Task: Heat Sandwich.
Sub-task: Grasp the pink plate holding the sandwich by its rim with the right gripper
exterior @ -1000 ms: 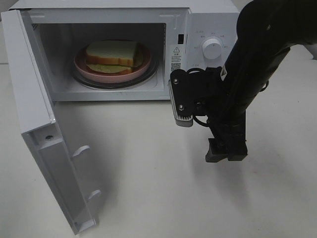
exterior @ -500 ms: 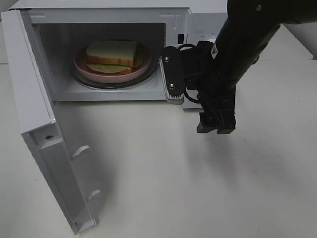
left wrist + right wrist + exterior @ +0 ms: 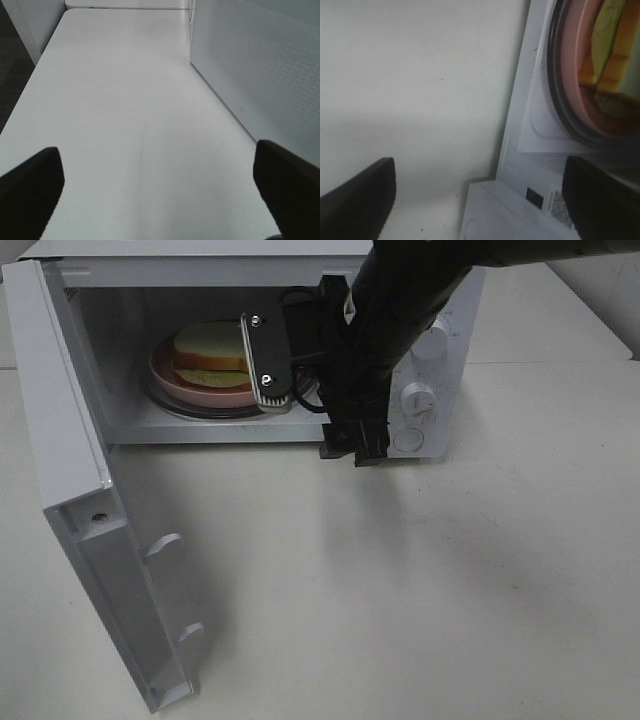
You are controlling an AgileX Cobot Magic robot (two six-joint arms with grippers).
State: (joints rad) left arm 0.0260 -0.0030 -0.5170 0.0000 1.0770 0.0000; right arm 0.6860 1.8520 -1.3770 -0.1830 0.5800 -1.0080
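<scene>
While the sandwich (image 3: 210, 345) sits in the microwave (image 3: 447, 380), right gripper (image 3: 477, 200) spread wide at the doorway, holding nothing

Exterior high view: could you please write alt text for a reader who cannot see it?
A white microwave stands with its door swung open to the left; inside, a sandwich lies on a pink plate. The robot's black right arm reaches across the opening from the upper right, its open right gripper hanging empty near the control knobs.
</scene>
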